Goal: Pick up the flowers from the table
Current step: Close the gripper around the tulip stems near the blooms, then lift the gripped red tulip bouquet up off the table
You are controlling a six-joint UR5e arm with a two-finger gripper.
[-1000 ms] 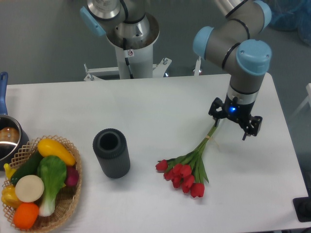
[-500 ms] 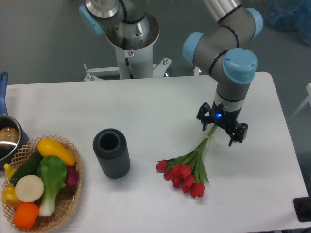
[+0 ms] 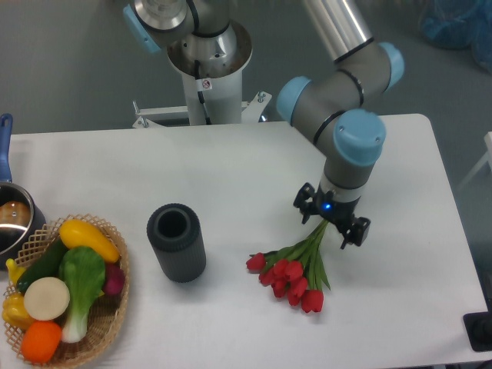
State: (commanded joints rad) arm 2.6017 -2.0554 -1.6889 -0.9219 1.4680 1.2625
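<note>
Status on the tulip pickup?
Claw open, straddling the stems. Flowers flat on table, not gripped. Nothing in the way.

Grey floor (image 3: 69, 69) (evenly lit)

- The gripper (image 3: 331, 224) hangs over the stem end of the flowers (image 3: 295, 271), its two fingers spread to either side of the green stems.
- The red tulip heads lie on the white table (image 3: 246, 169), pointing toward the near edge.
- A dark cylinder (image 3: 177, 243) stands upright left of the blooms.
- A wicker basket (image 3: 108, 327) of vegetables sits at the left edge, beside a pot (image 3: 12, 215).
</note>
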